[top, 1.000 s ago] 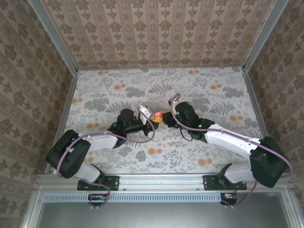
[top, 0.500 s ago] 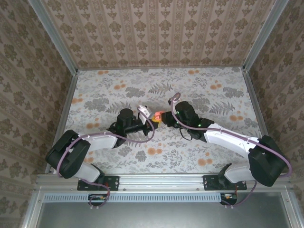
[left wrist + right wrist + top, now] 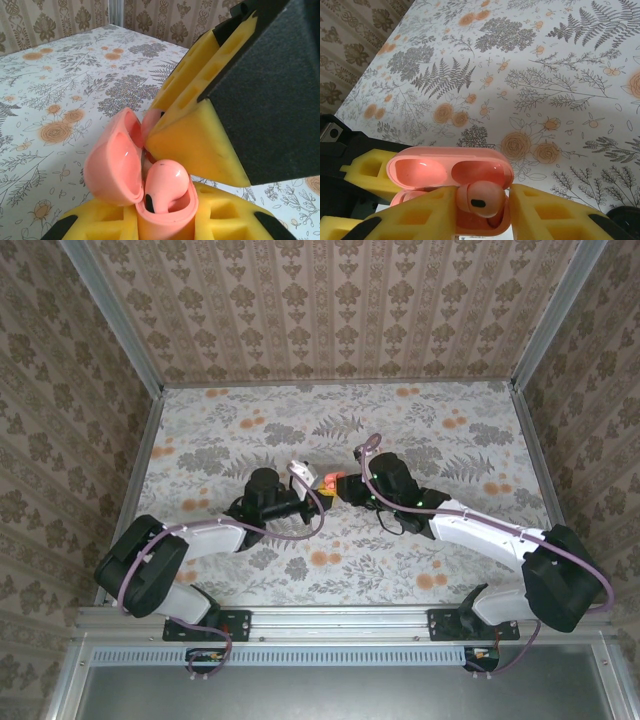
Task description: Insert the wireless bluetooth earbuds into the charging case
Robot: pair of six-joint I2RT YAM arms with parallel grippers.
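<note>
No legible text, brand name, numeral or sign appears on any surface. The charging case (image 3: 112, 160), the floral table covering (image 3: 430, 430) and the patterned wall covering (image 3: 330, 310) are unmarked.

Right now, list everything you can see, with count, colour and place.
table: one, white with grey and orange floral print, enclosure floor
walls: three, beige-brown patterned, around the table
charging case: one, salmon pink, lid open, near the table's middle, gripped by the left end effector
earbuds: two seen, pink with dark patches, one in the case's body, one between the right end effector's fingers
arms: two, white and black, left arm and right arm reaching from the near edge
end effectors: two, yellow fingers, meeting at the case
</note>
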